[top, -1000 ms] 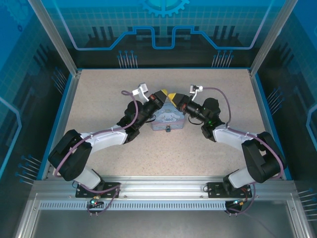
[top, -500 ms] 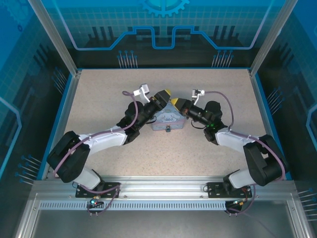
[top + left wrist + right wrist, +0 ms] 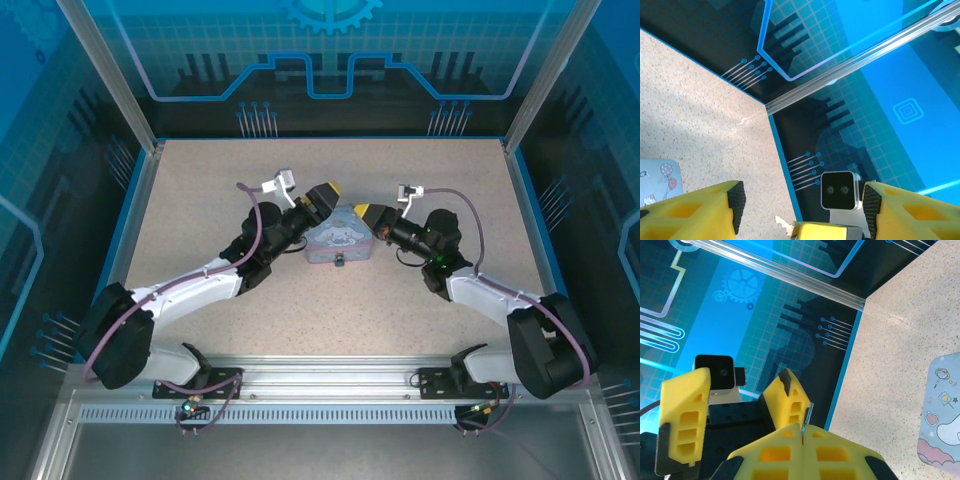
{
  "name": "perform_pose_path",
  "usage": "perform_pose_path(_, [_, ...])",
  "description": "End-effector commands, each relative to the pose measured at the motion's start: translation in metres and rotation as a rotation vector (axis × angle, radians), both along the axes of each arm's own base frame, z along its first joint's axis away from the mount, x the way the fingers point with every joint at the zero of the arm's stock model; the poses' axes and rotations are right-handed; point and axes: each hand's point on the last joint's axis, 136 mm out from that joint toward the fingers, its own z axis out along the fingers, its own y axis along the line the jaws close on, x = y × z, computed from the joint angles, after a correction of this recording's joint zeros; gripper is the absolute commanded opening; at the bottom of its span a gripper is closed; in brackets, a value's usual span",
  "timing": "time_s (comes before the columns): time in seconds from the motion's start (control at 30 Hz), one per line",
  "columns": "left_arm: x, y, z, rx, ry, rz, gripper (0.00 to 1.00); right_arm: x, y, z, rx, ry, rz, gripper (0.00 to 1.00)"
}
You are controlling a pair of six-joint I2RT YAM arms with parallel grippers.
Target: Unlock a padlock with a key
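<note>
Pincers first: the right pincer (image 3: 803,434) is clenched, and its own wrist cam has a thin metal sliver poking out of the seam between the yellow pads. I'm reading that as the key (image 3: 808,415), pinched at one end so the rest sticks out free, though it's too skinny to swear to. The left pincer (image 3: 802,200) is released, with its jaws spread and nothing between them. The two sit tip to tip, close but apart, at the far end of the pale blue cartoon-print box (image 3: 335,240) in the middle of the speckled table (image 3: 200,200). My guess at the why is that one side holds the key while the free side is open to take it over. The padlock (image 3: 340,262) is, I reckon, the small dark lump touching the box's near edge, well clear of both pincers. It's too tiny to tell whether the shackle is closed. As for views, the overhead gives me the layout and that lump. The right wrist cam gives me the sliver plus the left pincer's spread fingers head-on. The left wrist cam gives a corner of the box and the right arm's camera module framed between its own fingers.
</note>
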Motion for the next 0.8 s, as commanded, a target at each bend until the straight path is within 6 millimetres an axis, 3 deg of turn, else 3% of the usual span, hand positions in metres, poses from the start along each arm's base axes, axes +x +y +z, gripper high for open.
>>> perform_pose_path(0.0, [-0.001,-0.013,-0.004,-0.02,0.022,-0.059,0.64,-0.004,0.003,0.019,0.021,-0.038,0.016,0.0])
perform_pose_path(0.33, [0.006,-0.03,-0.002,-0.089,0.039,-0.1,0.53,-0.004,0.011,0.033,0.047,-0.048,0.026,0.0])
perform_pose_path(0.77, [0.009,-0.036,0.006,-0.12,0.028,-0.103,0.3,0.0,0.019,0.026,0.05,-0.024,0.034,0.0])
